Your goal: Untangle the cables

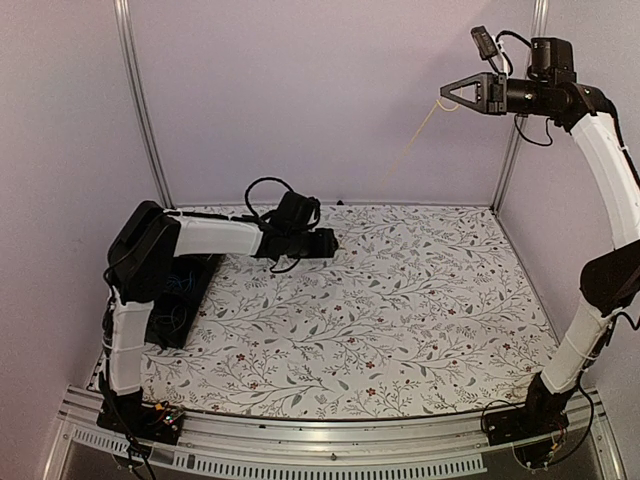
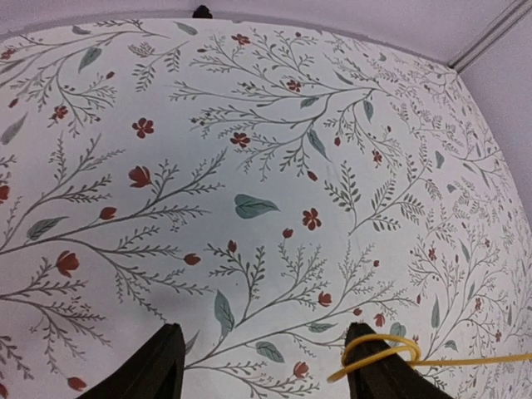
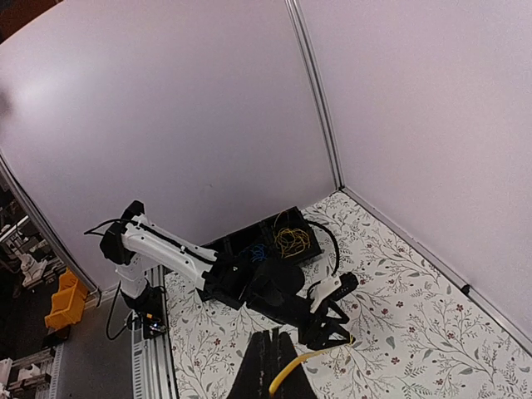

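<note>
A yellow cable [image 1: 420, 128] hangs in the air from my right gripper [image 1: 443, 92], which is raised high at the back right and shut on its end. In the right wrist view the shut fingers [image 3: 274, 337] pinch the yellow cable [image 3: 303, 362], which runs down to my left gripper [image 3: 332, 328]. My left gripper [image 2: 264, 328] stands open low over the flowered table [image 2: 249, 125]. The yellow cable [image 2: 374, 353] is looped around its right finger [image 2: 382, 374] and trails off to the right. More yellow cables [image 3: 291, 239] and blue ones [image 3: 258, 249] lie in a black tray.
The black tray [image 1: 190, 290] sits at the table's left edge under the left arm. Pale walls with metal posts [image 1: 140, 100] close the back and sides. A thick black arm cable [image 1: 262, 185] loops above the left wrist.
</note>
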Available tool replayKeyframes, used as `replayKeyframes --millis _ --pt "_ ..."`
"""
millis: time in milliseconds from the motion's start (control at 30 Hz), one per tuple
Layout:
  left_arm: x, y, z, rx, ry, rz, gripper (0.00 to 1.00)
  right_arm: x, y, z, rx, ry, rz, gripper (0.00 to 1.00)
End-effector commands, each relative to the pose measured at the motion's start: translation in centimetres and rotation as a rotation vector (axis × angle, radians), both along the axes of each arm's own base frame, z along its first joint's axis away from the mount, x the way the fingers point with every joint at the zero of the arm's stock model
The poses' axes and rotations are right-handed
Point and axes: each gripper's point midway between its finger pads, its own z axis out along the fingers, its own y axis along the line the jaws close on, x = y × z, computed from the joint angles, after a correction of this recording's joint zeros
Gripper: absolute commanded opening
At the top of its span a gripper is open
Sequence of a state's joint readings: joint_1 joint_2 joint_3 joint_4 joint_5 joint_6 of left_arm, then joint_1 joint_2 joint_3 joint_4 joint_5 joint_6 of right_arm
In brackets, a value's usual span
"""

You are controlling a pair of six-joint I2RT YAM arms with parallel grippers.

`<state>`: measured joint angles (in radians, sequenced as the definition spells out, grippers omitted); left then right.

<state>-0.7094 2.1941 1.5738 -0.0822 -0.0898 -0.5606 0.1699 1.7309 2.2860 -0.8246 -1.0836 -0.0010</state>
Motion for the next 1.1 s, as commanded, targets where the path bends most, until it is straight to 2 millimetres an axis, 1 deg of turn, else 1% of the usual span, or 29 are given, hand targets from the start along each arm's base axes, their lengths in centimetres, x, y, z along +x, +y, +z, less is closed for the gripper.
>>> replayKeyframes --millis 0,33,133,200,233,267,333,367,400,433,467,533,667,700,733,767,800,833,900,933,1000,1067 --pt "1.3 11.1 -3.1 0.203 0.140 0.218 0.72 -5.4 -2.1 7.7 0.055 -0.295 0.002 0.00" --pt "1.8 12.2 -2.3 0.196 0.132 0.240 0.73 -5.5 -2.5 8.1 0.058 -0.303 -0.011 0.00" --pt "3.5 16.5 0.0 0.160 0.123 0.324 0.75 -5.2 -4.3 8.5 0.066 -0.293 -0.049 0.00" --pt "4.5 19.4 1.9 0.134 0.103 0.374 0.75 -4.4 -5.2 7.8 0.063 -0.260 -0.072 0.00" --pt "5.1 21.3 2.7 0.125 0.090 0.408 0.75 -4.2 -5.4 7.3 0.062 -0.247 -0.074 0.00" --pt "5.6 22.8 3.8 0.116 0.076 0.433 0.75 -3.9 -6.6 7.2 0.058 -0.241 -0.106 0.00" --pt "6.5 25.3 5.6 0.089 0.060 0.475 0.78 -3.6 -7.8 6.7 0.053 -0.223 -0.143 0.00" --pt "6.9 26.4 6.7 0.074 0.049 0.490 0.88 -3.4 -8.5 6.5 0.042 -0.230 -0.170 0.00" --pt "7.4 27.5 7.7 0.066 0.037 0.511 0.98 -3.1 -9.1 6.0 0.032 -0.223 -0.196 0.00" --pt "7.8 28.5 8.7 0.060 0.024 0.529 1.00 -2.9 -9.8 5.6 0.023 -0.217 -0.219 0.00" --pt "8.3 29.4 10.1 0.056 0.001 0.546 1.00 -2.8 -10.3 5.1 0.008 -0.223 -0.234 0.00" --pt "8.7 31.1 11.9 0.056 -0.029 0.585 1.00 -2.4 -11.2 3.7 -0.015 -0.200 -0.255 0.00" --pt "8.6 34.7 14.8 -0.004 -0.067 0.688 1.00 -1.2 -13.0 0.9 -0.065 -0.159 -0.316 0.00" --pt "8.4 36.2 17.6 -0.194 -0.113 0.699 1.00 0.0 -15.0 -1.9 -0.089 -0.098 -0.381 0.00" --pt "8.3 36.3 18.8 -0.308 -0.134 0.682 1.00 0.7 -16.1 -3.7 -0.109 -0.067 -0.413 0.00" --pt "8.1 37.0 20.2 -0.398 -0.160 0.690 1.00 1.1 -16.6 -5.5 -0.129 -0.035 -0.432 0.00" --pt "8.0 37.2 22.2 -0.482 -0.207 0.666 1.00 1.7 -17.1 -8.1 -0.159 0.014 -0.454 0.00" --pt "7.9 37.6 23.6 -0.522 -0.237 0.662 1.00 2.1 -17.6 -10.4 -0.200 0.025 -0.464 0.00" --pt "7.9 37.6 26.7 -0.527 -0.289 0.644 1.00 2.9 -19.0 -15.2 -0.293 0.076 -0.524 0.00" --pt "8.1 37.6 28.9 -0.530 -0.323 0.627 1.00 2.9 -19.4 -17.2 -0.337 0.077 -0.538 0.00" --pt "8.1 37.4 31.2 -0.526 -0.353 0.606 1.00 2.9 -20.3 -20.8 -0.404 0.113 -0.568 0.00" --pt "8.0 37.1 32.8 -0.528 -0.378 0.589 1.00 2.4 -20.2 -23.0 -0.422 0.142 -0.556 0.00"
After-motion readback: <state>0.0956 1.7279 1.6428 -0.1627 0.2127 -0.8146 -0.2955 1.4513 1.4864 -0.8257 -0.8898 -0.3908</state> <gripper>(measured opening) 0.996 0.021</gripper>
